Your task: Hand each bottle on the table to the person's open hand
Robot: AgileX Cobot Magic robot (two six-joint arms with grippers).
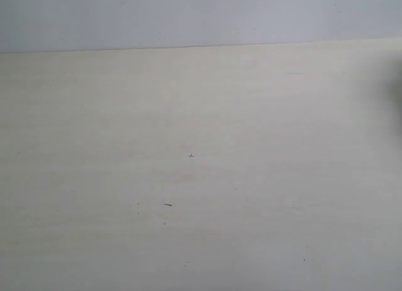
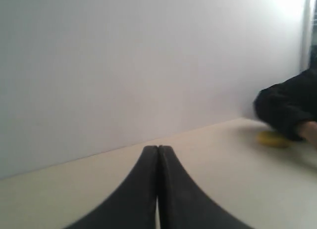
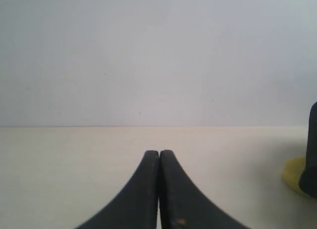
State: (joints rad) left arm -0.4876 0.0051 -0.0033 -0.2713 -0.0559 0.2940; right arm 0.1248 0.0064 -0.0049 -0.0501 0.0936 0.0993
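The pale beige table (image 1: 188, 178) fills the exterior view, and no bottle or gripper shows on it there. My left gripper (image 2: 158, 149) is shut with nothing between its black fingers, high over the table. Far off in the left wrist view lies a blurred yellow object (image 2: 271, 139), partly under a person's dark sleeve (image 2: 287, 108); it may be the yellow bottle. My right gripper (image 3: 159, 153) is shut and empty too. The same yellow object (image 3: 296, 175) shows at the edge of the right wrist view, half hidden by a dark shape (image 3: 312, 150). The other bottles are out of view.
A plain light grey wall (image 1: 188, 14) stands behind the table's far edge. A dark blur (image 1: 397, 83) enters the exterior view at the right edge. A few small dark specks (image 1: 168, 205) mark the tabletop.
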